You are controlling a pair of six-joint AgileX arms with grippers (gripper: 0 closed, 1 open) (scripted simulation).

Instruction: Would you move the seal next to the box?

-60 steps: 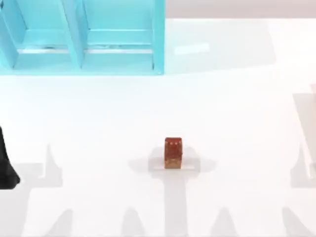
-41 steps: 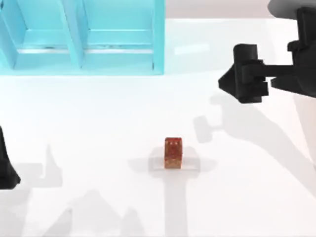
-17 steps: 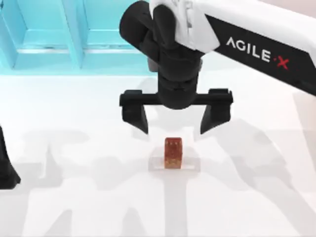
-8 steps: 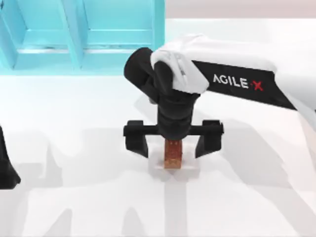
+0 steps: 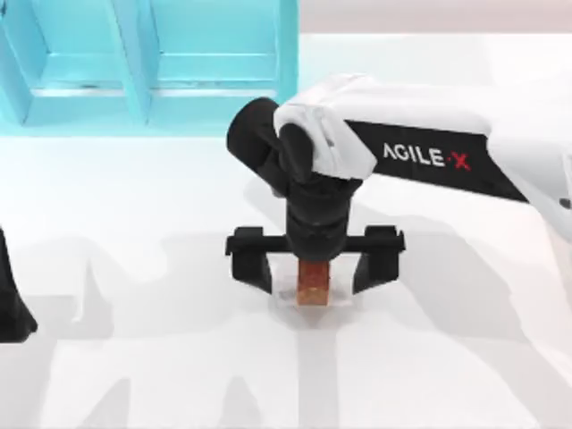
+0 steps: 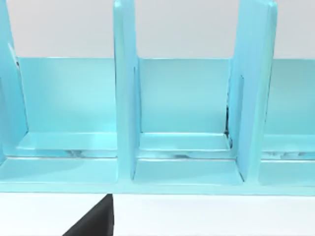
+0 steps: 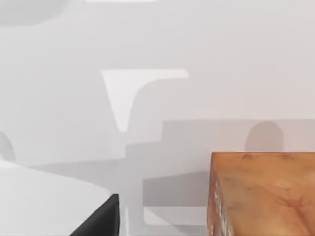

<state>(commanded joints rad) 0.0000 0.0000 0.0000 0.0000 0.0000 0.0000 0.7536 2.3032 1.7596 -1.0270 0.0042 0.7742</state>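
The seal point(image 5: 313, 284), a small upright reddish-brown block, stands on the white table in the lower middle of the top view. My right gripper point(image 5: 315, 268) hangs straight over it, open, with one black finger point(image 5: 252, 261) on each side of the block and a clear gap to both. The wrist hides the seal's top. The right wrist view shows the seal point(image 7: 263, 194) close up as an orange-brown block. The box point(image 5: 152, 67), a light blue open container with dividers, stands at the back left. My left arm point(image 5: 11, 308) is parked at the left edge.
The left wrist view faces the box point(image 6: 184, 123) and its upright dividers. White table lies bare between the seal and the box, and all around the right arm point(image 5: 429, 156) that reaches in from the right.
My right arm swung in from the right, came over the seal and lowered, so its open fingers now straddle the block. The seal has not moved.
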